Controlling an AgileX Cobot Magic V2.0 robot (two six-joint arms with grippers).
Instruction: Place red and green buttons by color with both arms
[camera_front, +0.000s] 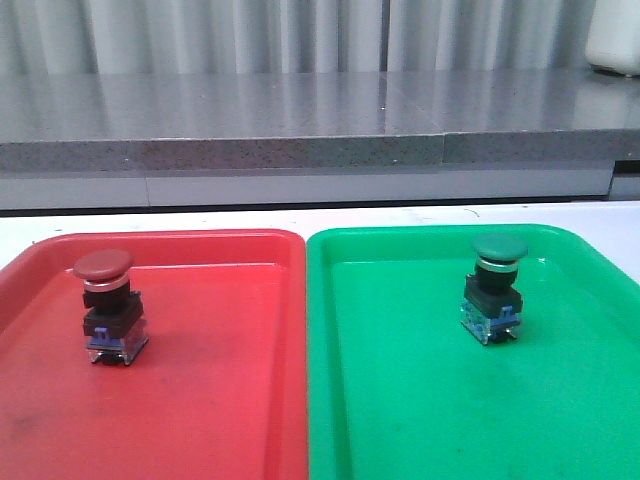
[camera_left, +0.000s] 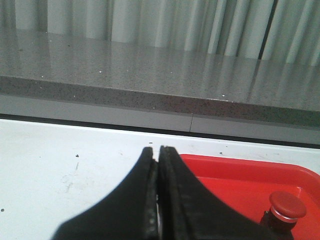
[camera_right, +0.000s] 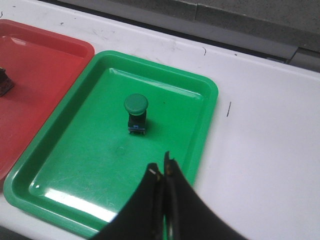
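The red button (camera_front: 107, 305) stands upright in the red tray (camera_front: 230, 400); its cap also shows in the left wrist view (camera_left: 287, 206). The green button (camera_front: 492, 288) stands upright in the green tray (camera_front: 400, 400); it also shows in the right wrist view (camera_right: 136, 112). My left gripper (camera_left: 158, 150) is shut and empty, above the white table just outside the red tray (camera_left: 235, 175), well away from the red button. My right gripper (camera_right: 162, 167) is shut and empty, above the green tray (camera_right: 90, 150), apart from the green button. Neither gripper shows in the front view.
The two trays lie side by side on a white table (camera_front: 400, 215). A grey stone ledge (camera_front: 300, 120) runs behind the table, with a curtain behind it. A white object (camera_front: 615, 35) stands on the ledge at the far right.
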